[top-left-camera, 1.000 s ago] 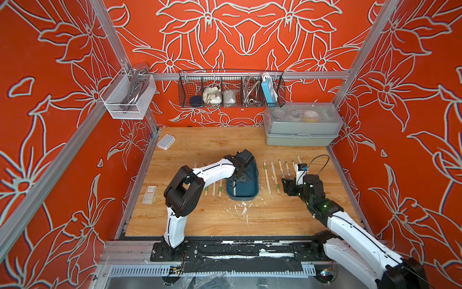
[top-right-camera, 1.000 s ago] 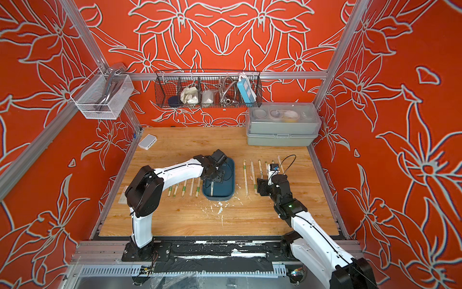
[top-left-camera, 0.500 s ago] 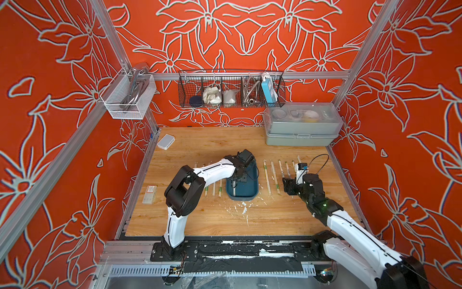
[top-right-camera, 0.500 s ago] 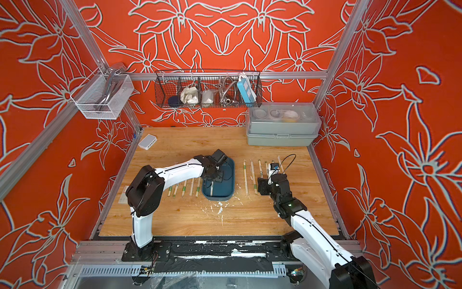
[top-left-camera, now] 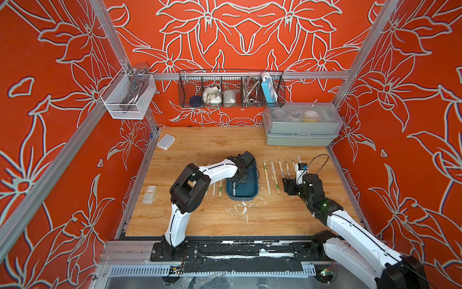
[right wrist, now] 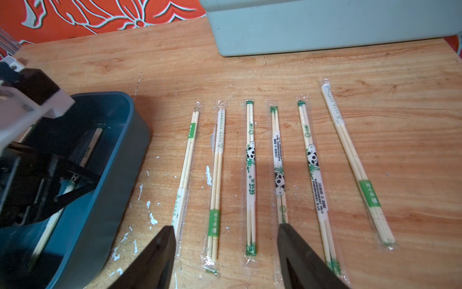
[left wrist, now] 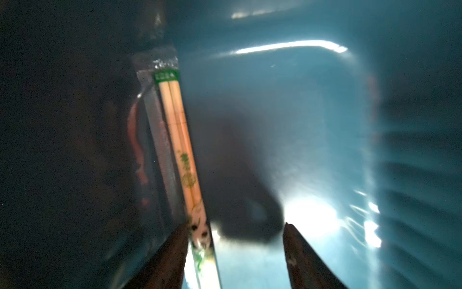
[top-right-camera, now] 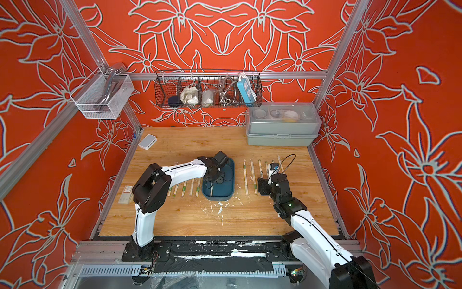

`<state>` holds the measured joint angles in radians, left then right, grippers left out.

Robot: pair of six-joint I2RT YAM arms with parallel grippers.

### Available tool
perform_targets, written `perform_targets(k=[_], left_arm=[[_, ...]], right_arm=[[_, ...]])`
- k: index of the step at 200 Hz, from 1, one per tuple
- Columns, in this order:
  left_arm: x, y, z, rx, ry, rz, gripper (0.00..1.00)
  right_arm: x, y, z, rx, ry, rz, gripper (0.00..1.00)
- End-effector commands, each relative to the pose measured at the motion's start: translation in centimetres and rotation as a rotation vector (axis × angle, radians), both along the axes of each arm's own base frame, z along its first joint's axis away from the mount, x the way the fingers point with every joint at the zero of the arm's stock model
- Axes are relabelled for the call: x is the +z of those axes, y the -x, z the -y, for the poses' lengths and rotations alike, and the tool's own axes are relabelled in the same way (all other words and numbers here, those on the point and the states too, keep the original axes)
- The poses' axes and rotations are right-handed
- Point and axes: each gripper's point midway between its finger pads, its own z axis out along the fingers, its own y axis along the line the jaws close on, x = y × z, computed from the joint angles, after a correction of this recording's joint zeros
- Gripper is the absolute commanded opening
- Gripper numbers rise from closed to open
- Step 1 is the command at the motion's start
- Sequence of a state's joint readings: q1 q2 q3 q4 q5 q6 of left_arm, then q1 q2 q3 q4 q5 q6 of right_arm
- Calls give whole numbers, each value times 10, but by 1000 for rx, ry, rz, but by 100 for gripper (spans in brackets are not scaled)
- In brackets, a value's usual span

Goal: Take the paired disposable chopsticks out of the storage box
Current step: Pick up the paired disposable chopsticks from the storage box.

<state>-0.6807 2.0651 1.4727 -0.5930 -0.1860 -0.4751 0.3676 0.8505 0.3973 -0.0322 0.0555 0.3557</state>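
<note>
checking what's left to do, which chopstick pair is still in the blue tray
The sleeved pair lying in the tray, by the jaws of the left gripper. All other pairs lie out on the table beside it.

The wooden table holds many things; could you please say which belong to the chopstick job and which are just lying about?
Job: dark teal plastic tray; sleeved pale wooden chopstick pairs; left claw.
Lying about: grey-green lidded plastic case; small white rectangular box; flat pale packet.

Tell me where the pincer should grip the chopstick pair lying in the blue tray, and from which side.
Probably mid-length, across its narrow width, from above: the chopstick pair lies flat on the storage box floor, close beside one long wall.
</note>
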Motion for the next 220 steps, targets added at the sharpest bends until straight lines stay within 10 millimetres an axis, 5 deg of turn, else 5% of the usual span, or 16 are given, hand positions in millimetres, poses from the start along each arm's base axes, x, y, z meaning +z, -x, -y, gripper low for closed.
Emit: perform_targets(k=[1,59,155,220], left_arm=[[-3,-6,-6,20,-48,0,62],[-25,-4,7,8,1,-53,51],[-39,1,2,3,-15,-98,1],[-19,0,5,-7,20,-77,0]], right_arm=[[11,-3,0,-12,-7,15,69],[15,-1,2,-21,-7,32,69],[20,0,5,-30,-10,54,69],[19,0,6,-36,-5,54,69]])
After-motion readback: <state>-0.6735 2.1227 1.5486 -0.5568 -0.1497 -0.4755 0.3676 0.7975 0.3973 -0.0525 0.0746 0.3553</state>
